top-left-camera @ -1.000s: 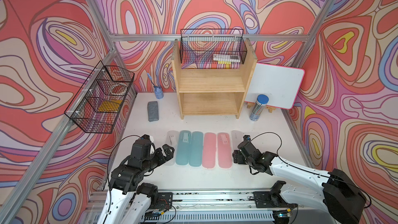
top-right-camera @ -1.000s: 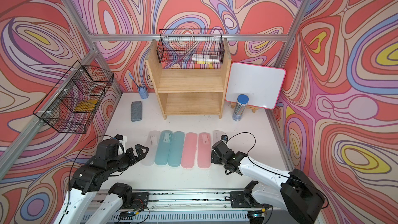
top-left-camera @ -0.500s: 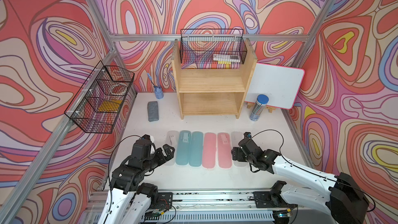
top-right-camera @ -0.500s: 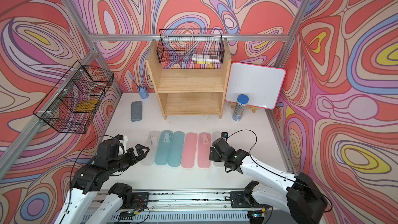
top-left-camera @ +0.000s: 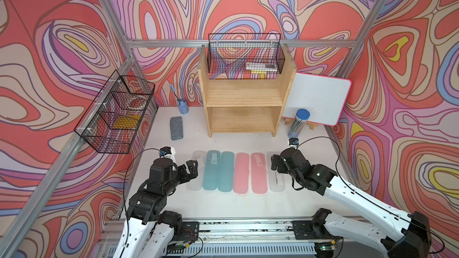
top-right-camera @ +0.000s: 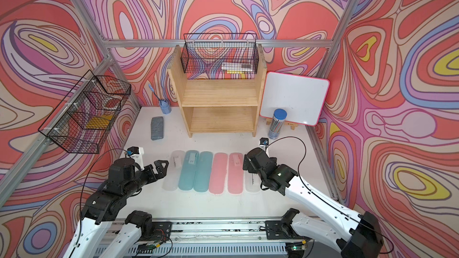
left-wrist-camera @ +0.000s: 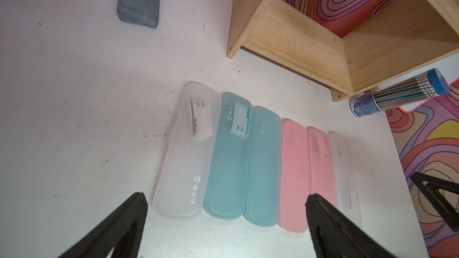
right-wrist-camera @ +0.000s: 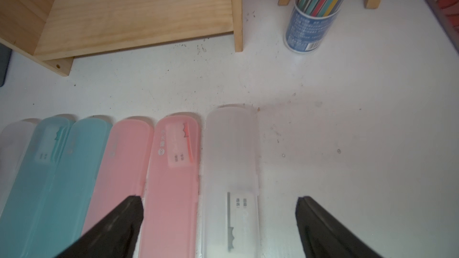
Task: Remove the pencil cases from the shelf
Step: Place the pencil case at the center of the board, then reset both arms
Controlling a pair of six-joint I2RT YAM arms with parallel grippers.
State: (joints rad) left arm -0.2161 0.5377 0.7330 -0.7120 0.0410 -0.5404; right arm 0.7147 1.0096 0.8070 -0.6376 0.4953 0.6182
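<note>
The left gripper (left-wrist-camera: 224, 197) has its black fingers spread wide with nothing between them, just beside the leftmost box of a row, a long frosted clear plastic pencil case (top-left-camera: 194, 183) with rounded ends. The right gripper (right-wrist-camera: 217, 198) is spread just as wide and grips nothing. In the right wrist view its fingers stand either side of the second frosted clear pencil case (right-wrist-camera: 231, 150), at the row's right end, without touching it. Between these lie two teal translucent pencil cases (top-left-camera: 211, 176) (top-left-camera: 225, 177) and two pink translucent pencil cases (top-left-camera: 241, 177) (top-left-camera: 259, 177). All six lie flat and side by side on the white tabletop (top-left-camera: 236, 206), in front of the light pine two-tier shelf (top-left-camera: 242, 94) and apart from it. A grey felt block (top-left-camera: 175, 128) lies to the shelf's left, and a blue-capped clear tube of pencils (top-left-camera: 296, 124) stands to its right
</note>
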